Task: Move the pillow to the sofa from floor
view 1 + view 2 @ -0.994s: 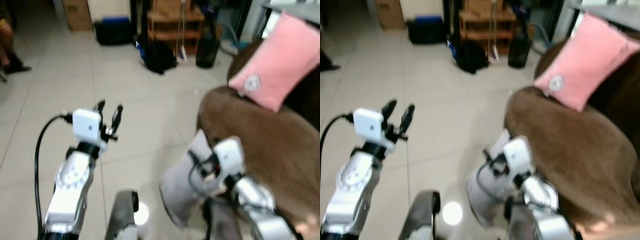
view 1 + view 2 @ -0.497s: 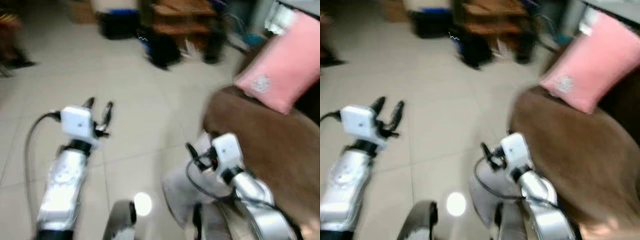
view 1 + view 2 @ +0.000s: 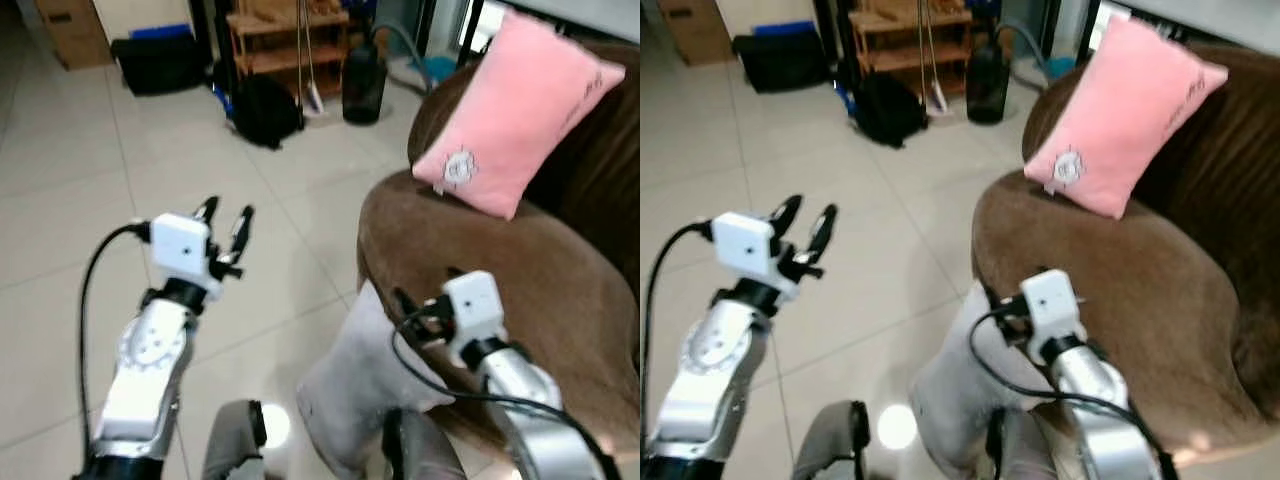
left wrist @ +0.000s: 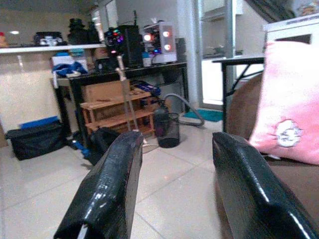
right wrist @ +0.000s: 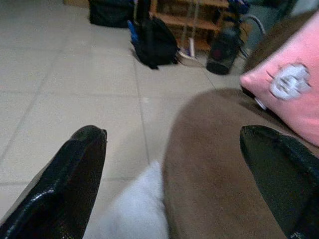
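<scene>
Shifted left in view: brown sofa (image 3: pixel 520 290) with pink pillow (image 3: pixel 515 115); grey pillow (image 3: pixel 365 385) on tiled floor (image 3: pixel 90 200); both grippers (image 3: pixel 225 222) (image 5: pixel 174 164) spread, empty.

The grey pillow (image 3: pixel 365 375) is leaning tilted against the front of the brown sofa (image 3: pixel 520 290), its lower end resting toward the tiled floor (image 3: pixel 60 200) and its upper edge touching the sofa's rounded arm.
</scene>
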Robot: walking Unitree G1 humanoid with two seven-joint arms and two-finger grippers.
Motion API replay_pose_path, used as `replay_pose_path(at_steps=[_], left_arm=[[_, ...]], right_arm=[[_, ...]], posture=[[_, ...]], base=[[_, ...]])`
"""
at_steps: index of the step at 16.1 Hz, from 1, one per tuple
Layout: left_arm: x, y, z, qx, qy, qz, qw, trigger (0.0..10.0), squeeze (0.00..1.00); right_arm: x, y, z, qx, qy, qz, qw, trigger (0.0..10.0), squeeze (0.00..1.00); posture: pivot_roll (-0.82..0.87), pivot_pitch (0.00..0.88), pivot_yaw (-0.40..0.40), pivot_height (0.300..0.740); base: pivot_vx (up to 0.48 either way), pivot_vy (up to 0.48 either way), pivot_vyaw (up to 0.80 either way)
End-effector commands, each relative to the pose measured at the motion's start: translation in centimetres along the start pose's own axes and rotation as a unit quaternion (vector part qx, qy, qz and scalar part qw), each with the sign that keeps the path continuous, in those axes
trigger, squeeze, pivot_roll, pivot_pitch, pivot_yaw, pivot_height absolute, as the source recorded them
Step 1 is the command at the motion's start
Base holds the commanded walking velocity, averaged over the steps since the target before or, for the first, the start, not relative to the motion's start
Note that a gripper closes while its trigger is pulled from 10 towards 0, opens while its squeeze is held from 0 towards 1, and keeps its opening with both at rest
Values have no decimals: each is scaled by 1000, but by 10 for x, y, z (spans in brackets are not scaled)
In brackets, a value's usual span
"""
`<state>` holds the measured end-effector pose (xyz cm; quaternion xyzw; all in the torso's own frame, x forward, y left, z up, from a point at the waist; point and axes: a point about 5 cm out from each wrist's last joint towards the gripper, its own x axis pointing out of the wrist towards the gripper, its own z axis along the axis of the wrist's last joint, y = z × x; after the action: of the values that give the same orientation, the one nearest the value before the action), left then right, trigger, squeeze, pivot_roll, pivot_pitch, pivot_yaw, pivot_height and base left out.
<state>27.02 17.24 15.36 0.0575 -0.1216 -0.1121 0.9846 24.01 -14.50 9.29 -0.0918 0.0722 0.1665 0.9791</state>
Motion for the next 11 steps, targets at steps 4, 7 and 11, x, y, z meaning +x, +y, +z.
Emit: replay_pose_path(at_steps=[4, 7, 11], left_arm=[[-5, 1, -15, -1, 44, -24, 999, 10000, 0], [-10, 7, -26, 33, 71, -44, 996, 10000, 0], [-14, 11, -32, 48, 92, -64, 993, 10000, 0]], right_arm=[[9, -2, -13, -2, 47, 19, 999, 10000, 0], [28, -4, -37, 3, 97, 11, 995, 10000, 1000], [51, 1, -57, 33, 133, -3, 991, 10000, 1000]], posture=[[-61, 0, 30, 585], [-41, 16, 28, 585], [-14, 76, 24, 585]], base=[[0, 0, 0], [0, 0, 0], [0, 0, 0]])
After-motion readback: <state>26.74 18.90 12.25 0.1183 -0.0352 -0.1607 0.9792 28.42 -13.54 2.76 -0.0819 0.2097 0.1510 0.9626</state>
